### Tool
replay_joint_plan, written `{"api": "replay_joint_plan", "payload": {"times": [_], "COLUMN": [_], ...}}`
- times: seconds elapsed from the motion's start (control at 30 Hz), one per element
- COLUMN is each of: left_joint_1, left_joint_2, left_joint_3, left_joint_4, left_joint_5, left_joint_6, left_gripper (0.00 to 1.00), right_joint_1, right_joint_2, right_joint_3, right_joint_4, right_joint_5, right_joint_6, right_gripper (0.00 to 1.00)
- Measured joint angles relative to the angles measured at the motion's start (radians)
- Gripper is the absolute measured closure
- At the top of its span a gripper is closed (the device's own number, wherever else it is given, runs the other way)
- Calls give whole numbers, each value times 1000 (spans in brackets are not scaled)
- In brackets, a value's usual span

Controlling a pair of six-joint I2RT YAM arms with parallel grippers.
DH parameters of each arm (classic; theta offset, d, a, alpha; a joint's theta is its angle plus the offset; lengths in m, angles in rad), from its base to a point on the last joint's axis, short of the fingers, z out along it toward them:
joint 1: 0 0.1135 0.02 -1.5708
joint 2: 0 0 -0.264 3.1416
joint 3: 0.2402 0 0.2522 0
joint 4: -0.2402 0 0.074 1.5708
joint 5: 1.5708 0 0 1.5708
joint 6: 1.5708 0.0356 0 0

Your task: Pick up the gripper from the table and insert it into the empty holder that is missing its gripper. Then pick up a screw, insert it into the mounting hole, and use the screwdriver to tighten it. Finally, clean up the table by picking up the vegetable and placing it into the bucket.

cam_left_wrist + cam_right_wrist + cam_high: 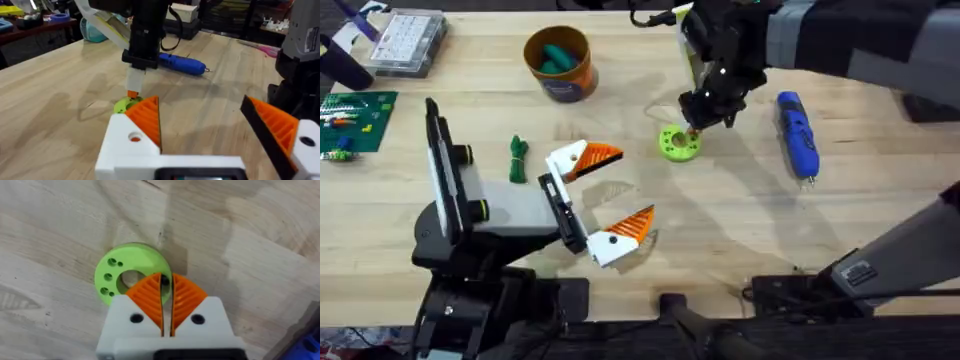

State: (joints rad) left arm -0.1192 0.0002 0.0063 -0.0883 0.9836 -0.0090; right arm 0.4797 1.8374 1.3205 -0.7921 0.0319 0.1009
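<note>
Right gripper (166,291): jaws pressed almost together on a small dark thing, over the lime-green holed disc (127,270).
Left gripper (215,125): jaws spread wide.
Screwdriver (797,133): flat on the table (720,230), right of the disc.
Vegetable (518,158): on the table, left of the left gripper's jaws.
Bucket (559,62): upright, far side.

The right tool (166,287) hides part of the green disc (117,270); the tiny dark item between its pads is unidentifiable.

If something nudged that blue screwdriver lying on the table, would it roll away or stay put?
The blue screwdriver looks round-bodied and pen-shaped, lying flat on the table, so a sideways nudge would probably set it rolling. Its body seems hard plastic, likely stiff, not floppy. The surface appears smooth, so it might slip in a loose pinch.
</note>
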Motion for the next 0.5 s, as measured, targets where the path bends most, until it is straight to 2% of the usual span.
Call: {"api": "replay_joint_plan", "payload": {"times": [0.1,0.17,0.5], "left_joint_1": [0,0,0], "left_joint_2": [0,0,0], "left_joint_3": [0,0,0], "left_joint_4": [0,0,0], "left_joint_5": [0,0,0], "left_joint_6": [0,0,0], "left_gripper": [14,14,14], "right_joint_1": [0,0,0], "right_joint_2": [0,0,0], "right_joint_3": [0,0,0], "right_joint_4": [0,0,0], "right_joint_5": [0,-2,-3], "right_joint_6": [-1,2,0], "right_gripper": [922,989,993]}}
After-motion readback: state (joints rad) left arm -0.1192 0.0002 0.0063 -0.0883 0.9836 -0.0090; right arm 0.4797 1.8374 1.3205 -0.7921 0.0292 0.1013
